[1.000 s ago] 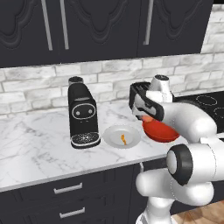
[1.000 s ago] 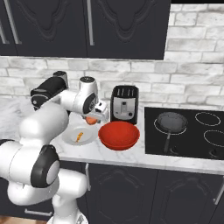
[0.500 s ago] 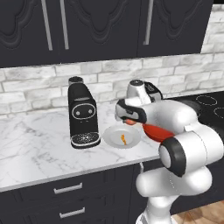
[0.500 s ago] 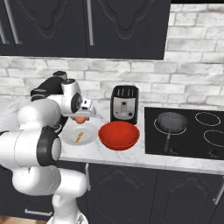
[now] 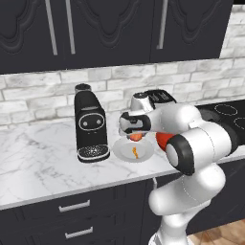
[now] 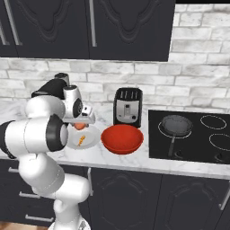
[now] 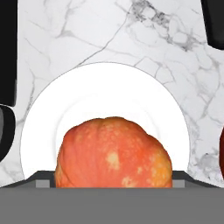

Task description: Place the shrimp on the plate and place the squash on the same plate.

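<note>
The squash (image 5: 136,137), a roundish red-orange lump with tan patches, hangs just above the white plate (image 5: 123,152) with my gripper (image 5: 136,134) shut on it. From the right base view the squash (image 6: 79,126) sits under the hand, over the plate (image 6: 91,140). The shrimp (image 5: 136,152), a thin orange sliver, lies on the plate; it also shows as the shrimp (image 6: 81,141) from the right. In the hand view the squash (image 7: 113,153) fills the lower middle, with the plate (image 7: 105,87) beneath it and the shrimp hidden behind it.
A black coffee machine (image 5: 91,125) stands just left of the plate. A bright red bowl (image 6: 122,138) sits right of it, with a black toaster (image 6: 127,107) behind. Further right is a stove with a pan (image 6: 175,123). The counter's front edge runs close below the plate.
The arm has swung left with the squash, from behind the gap between the plate and the red bowl to above the white plate. The shrimp and plate have not moved.
</note>
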